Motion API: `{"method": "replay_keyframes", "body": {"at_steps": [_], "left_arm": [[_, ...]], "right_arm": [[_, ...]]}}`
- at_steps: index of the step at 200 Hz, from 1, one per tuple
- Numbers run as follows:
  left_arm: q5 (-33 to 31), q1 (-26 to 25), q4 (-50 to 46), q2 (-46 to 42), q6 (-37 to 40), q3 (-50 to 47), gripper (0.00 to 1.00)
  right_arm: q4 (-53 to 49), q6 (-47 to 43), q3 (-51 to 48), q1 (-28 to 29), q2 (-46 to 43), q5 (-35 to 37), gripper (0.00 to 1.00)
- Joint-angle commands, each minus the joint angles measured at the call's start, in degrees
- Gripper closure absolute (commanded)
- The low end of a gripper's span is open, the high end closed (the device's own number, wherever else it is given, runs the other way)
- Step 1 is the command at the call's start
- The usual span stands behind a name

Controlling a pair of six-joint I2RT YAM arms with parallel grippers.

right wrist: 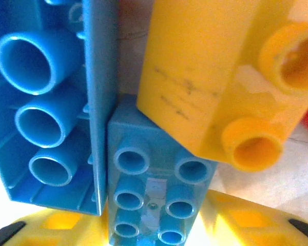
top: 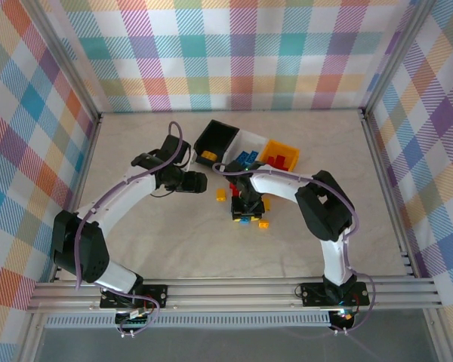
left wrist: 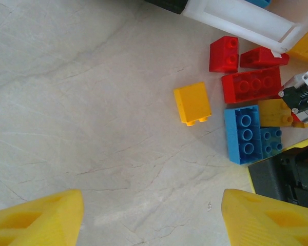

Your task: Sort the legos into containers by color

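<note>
Well, nearest on the worktop [top: 174, 249] lies a loose yellow lego [top: 263, 224], just at the near right of the pile of legos [top: 245, 219]. The right gripper [top: 245, 204] is down on that pile. Up close, a small blue lego [right wrist: 154, 179] sits between its two yellow fingers [right wrist: 246, 225]. A big blue lego [right wrist: 46, 102] presses against one side of it, and a tilted yellow lego [right wrist: 205, 77] leans over its other corner. The fingers are close together, but I cannot tell if they squeeze the small blue lego.

A bit farther and to the left, the left gripper [top: 196, 182] hangs over bare worktop. Its fingers [left wrist: 36, 218] stand wide apart and hold nothing. Between the two grippers a lone yellow lego [left wrist: 192, 102] lies by itself. Red legos [left wrist: 251, 84] lie at the far edge of the pile.

Farthest, three bins stand in a row. The black bin [top: 225, 130] is on the left, with a yellow piece [top: 209, 155] at its near end. The white bin [top: 253, 139] in the middle holds blue pieces [top: 248, 158]. The yellow bin [top: 270, 151] on the right holds red pieces [top: 281, 160].
</note>
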Motion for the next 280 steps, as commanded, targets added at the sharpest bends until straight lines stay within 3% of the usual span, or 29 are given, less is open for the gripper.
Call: {"method": "replay_keyframes", "body": {"at_steps": [1, 42, 83, 112, 145, 193, 280], "left_arm": [[1.13, 1.02, 0.36, -0.70, 0.52, -0.30, 0.28], [1.50, 1.26, 1.12, -0.45, 0.87, -1.06, 0.28], [3.38, 1.32, 1.85, 1.24, 0.88, -1.64, 0.28], [4.86, 1.32, 1.37, 2.29, 0.86, -1.73, 0.28], [6.42, 1.21, 1.94, 1.38, -0.49, -4.04, 0.28], [7.57, -0.97, 1.02, 0.60, -1.39, -5.16, 0.29], [7.83, -6.63, -0.39, 7.25, -0.83, 0.02, 0.29]], "right_arm": [[-0.05, -0.57, 1.30, 0.33, 1.32, 1.74, 0.60], [-1.86, 0.48, -1.61, 0.33, -5.07, 1.43, 0.72], [-5.15, 0.16, 0.91, 0.33, -11.30, 1.53, 0.74], [-7.86, -1.15, 8.76, -1.34, -12.30, 2.33, 0.73], [-9.52, -3.82, 23.79, -7.80, -4.76, 0.59, 0.73], [-15.59, -9.54, 48.96, -13.73, 14.28, 0.70, 0.72], [-15.23, -11.73, 62.42, -17.72, 28.08, -2.10, 0.68]]}}
